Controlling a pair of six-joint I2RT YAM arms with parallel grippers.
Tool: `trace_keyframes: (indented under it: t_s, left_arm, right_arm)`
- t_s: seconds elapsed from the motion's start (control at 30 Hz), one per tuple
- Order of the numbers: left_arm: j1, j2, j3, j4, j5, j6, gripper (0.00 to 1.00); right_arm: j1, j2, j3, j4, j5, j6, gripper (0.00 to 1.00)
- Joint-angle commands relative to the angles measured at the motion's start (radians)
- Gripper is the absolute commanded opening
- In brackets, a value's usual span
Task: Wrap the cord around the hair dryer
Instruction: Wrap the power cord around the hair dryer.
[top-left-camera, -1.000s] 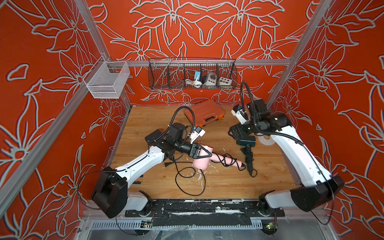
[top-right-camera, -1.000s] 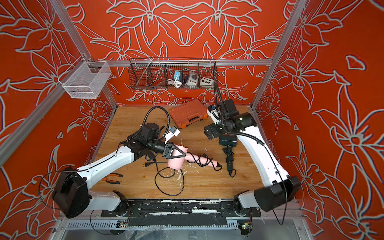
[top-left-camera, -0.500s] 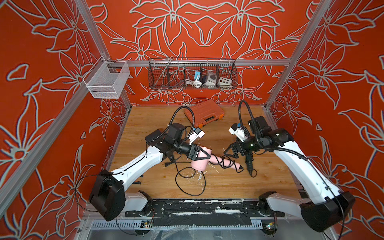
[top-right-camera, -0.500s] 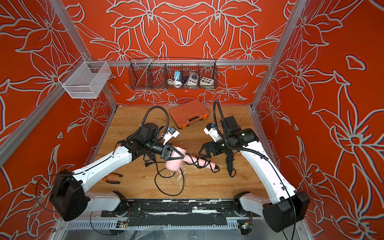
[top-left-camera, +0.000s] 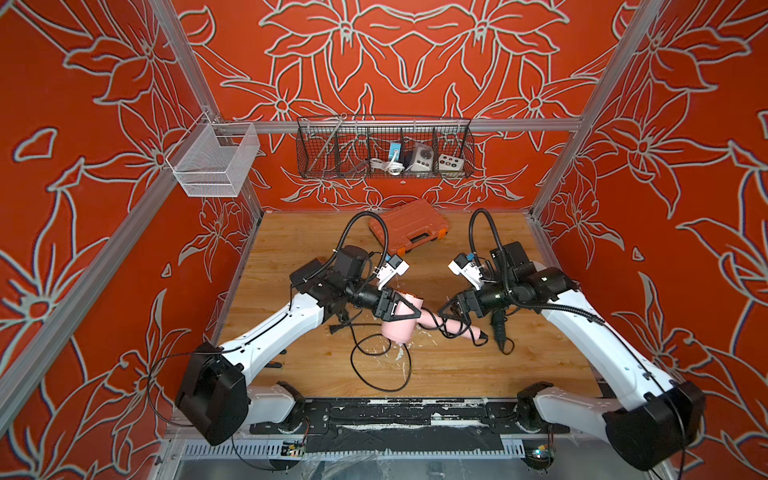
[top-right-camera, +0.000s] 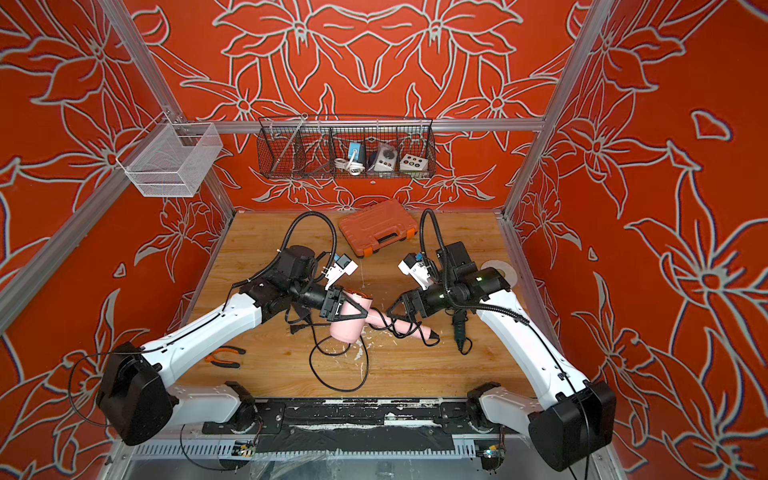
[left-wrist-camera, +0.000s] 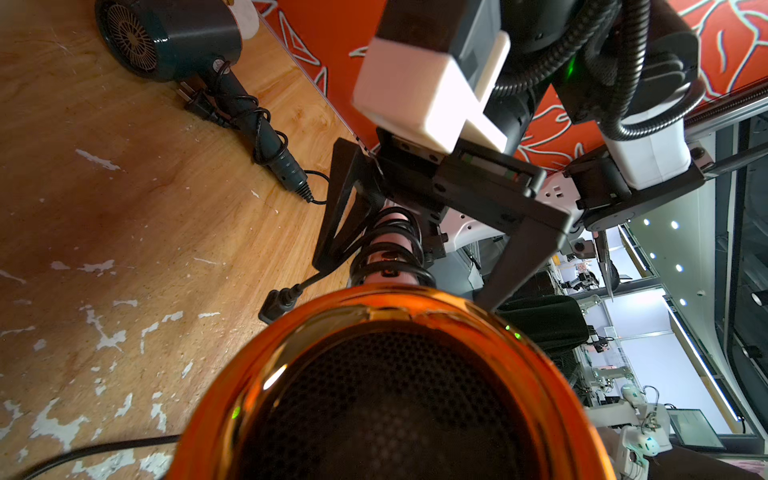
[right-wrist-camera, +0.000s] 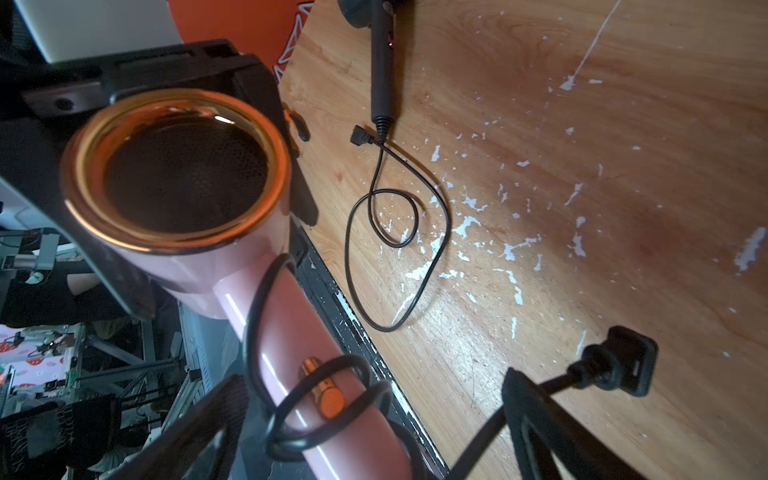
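The hair dryer (top-left-camera: 398, 330) sits mid-bench (top-left-camera: 291, 249), its light, glossy barrel clamped by the left gripper (top-left-camera: 409, 309); the right gripper (top-left-camera: 451, 318) stands wide open astride the handle; the limp cord (right-wrist-camera: 250, 324), partly coiled there, probably wants pinching along its slack toward the front edge.

So the hair dryer (top-left-camera: 399, 329) was at the middle of the desk (top-left-camera: 457, 374), barrel left in the left claw (top-left-camera: 409, 309), handle pointing right into the right claw (top-left-camera: 451, 318), cord (left-wrist-camera: 395, 230) coiled round that handle. A loose cable (right-wrist-camera: 448, 218) looped on the near side. Second dryer (top-left-camera: 497, 328) lay just right, tool case (top-left-camera: 409, 230) behind, wire basket (top-left-camera: 320, 153) on the far wall.
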Motion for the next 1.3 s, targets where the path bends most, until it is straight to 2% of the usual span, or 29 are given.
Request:
trace_keyframes:
  t_s: [0.0,0.23,0.4,0.63,1.27]
  left_arm:
    - [0.002,-0.027,0.042,0.060,0.055,0.001,0.00]
    - [0.002,-0.026,0.042,0.052,0.049,0.002,0.00]
    - [0.002,-0.021,0.040,0.047,0.046,0.005,0.00]
    - [0.002,-0.015,0.046,0.058,0.044,-0.003,0.00]
    - [0.002,0.043,0.102,0.014,0.018,0.036,0.00]
  right_arm:
    - [0.007,-0.019,-0.025,0.009,-0.045,-0.025,0.99]
    - [0.006,-0.029,-0.040,-0.019,-0.008,-0.033,0.99]
    - [0.008,-0.055,-0.047,-0.008,-0.078,-0.032,0.99]
    - [0.014,-0.044,-0.075,-0.031,-0.099,-0.050,0.99]
    - [0.118,0.016,-0.088,-0.003,-0.082,-0.046,0.99]
